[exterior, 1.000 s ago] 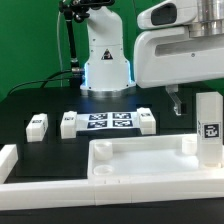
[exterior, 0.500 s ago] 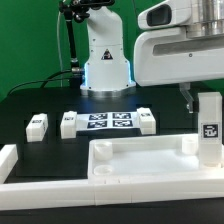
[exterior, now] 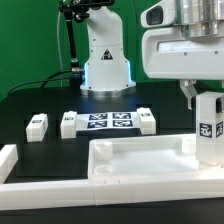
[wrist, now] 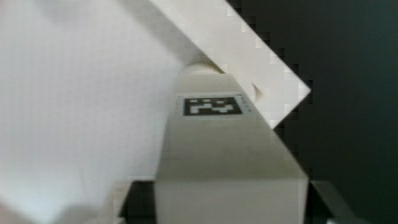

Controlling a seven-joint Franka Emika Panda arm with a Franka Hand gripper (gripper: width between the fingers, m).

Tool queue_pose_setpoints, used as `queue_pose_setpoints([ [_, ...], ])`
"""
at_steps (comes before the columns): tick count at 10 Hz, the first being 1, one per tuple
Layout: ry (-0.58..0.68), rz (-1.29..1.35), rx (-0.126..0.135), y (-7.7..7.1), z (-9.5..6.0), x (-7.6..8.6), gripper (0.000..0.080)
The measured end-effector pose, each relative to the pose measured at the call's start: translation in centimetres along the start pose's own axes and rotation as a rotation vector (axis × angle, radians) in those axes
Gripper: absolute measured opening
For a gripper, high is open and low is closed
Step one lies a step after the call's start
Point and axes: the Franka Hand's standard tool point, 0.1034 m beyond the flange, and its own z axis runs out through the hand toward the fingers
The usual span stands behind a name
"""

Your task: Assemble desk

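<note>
Black table (exterior: 60,105) before a green backdrop carries the desk parts. At the exterior view's right, the claw (exterior: 200,98) reaches down from above, its jaws closed partway onto the top of an upright leg (exterior: 208,135). In the wrist view this leg fills the gap between them, tagged face showing. Below the claw, toward the exterior view's left, the tabletop (exterior: 140,165) lies rim up with the held leg standing in its corner. Farther from the claw lies the marker board (exterior: 108,122), with one loose leg (exterior: 146,121) at its nearer end, another leg (exterior: 69,123) at its farther end and a third leg (exterior: 37,124) beyond.
</note>
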Motion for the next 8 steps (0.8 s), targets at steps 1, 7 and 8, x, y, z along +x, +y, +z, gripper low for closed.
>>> queue_pose_setpoints([
  [1,-0.015,0.14,0.018,0.23,-0.01,0.26,0.0288],
  [7,-0.027,0.355,0.022,0.18,0.02,-0.3,0.0469],
  [8,-0.027,0.147,0.015,0.04,-0.2,0.02,0.0586],
])
